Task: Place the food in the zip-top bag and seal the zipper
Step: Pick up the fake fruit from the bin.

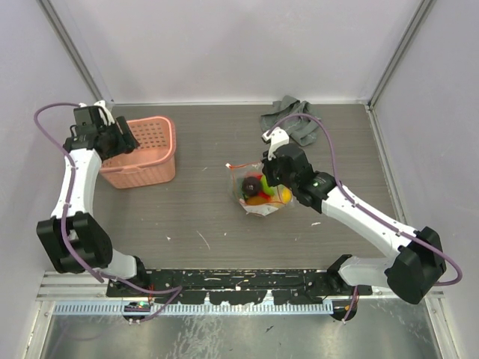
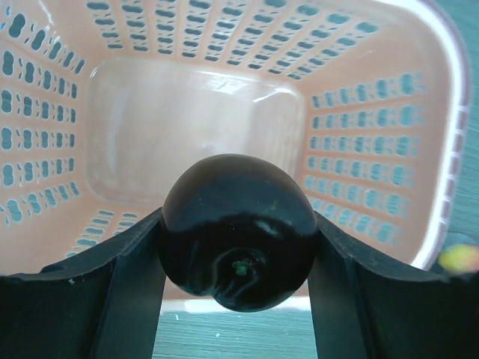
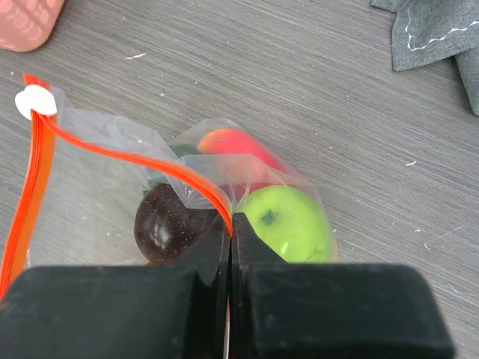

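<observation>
**Bag [image 1: 254,202] held at zipper**

Bag is lying on the bench [image 1: 187,217], flimsy and slippery. Right jaws are pinching shut on its stiffer zipper [image 3: 135,158], likely the best hold, while left jaws are clamping a glossy plum [image 2: 239,232] over the basket [image 2: 419,149].

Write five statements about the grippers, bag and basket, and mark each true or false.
1. The left gripper holds a dark fruit above the pink basket. True.
2. The right gripper is open. False: it is shut on the zipper.
3. A green fruit lies in the zip-top bag. True.
4. The white slider touches the right gripper. False: it sits at the zipper's far end.
5. The grey cloth covers the bag. False: it lies apart.
</observation>
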Tool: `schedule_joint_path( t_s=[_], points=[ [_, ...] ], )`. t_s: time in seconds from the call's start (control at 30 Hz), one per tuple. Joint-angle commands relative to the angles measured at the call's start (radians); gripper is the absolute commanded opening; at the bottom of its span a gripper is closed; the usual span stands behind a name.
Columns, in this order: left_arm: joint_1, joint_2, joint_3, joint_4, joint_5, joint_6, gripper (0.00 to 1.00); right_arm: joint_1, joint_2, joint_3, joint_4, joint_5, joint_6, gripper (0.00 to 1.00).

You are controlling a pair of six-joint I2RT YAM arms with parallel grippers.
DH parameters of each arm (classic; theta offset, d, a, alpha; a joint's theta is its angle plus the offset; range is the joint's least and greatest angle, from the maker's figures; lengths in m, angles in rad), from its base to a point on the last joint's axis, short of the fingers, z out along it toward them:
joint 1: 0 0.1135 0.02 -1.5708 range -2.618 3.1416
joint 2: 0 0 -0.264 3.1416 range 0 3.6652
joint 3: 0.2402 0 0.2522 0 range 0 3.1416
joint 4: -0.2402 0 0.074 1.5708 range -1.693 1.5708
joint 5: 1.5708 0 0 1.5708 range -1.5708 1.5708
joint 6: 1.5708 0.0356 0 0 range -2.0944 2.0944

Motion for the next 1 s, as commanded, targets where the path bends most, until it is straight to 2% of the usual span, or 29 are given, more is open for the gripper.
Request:
schedule_joint_path(
  t_s=[0.0, 0.23, 0.37, 0.73, 0.97],
  points=[
    [-0.002, -0.103, 0.018, 0.032, 0.122, -0.06, 0.53, 0.005, -0.038, 0.086, -0.011, 0.021, 0.035, 0.04],
    [-0.035, -0.239, -0.008, 0.058, 0.282, -0.136, 0.53, 0.007, -0.027, 0.134, -0.037, 0.021, 0.077, 0.03],
    [-0.089, -0.304, -0.032, 0.065, 0.305, -0.153, 0.53, 0.016, -0.007, 0.152, -0.045, 0.019, 0.096, 0.03],
    [-0.373, -0.462, -0.191, 0.187, 0.294, -0.204, 0.52, 0.049, 0.038, 0.201, -0.077, 0.044, 0.12, 0.03],
    [-0.562, -0.499, -0.263, 0.263, 0.257, -0.202, 0.53, 0.059, 0.044, 0.207, -0.097, 0.044, 0.13, 0.03]
  ],
)
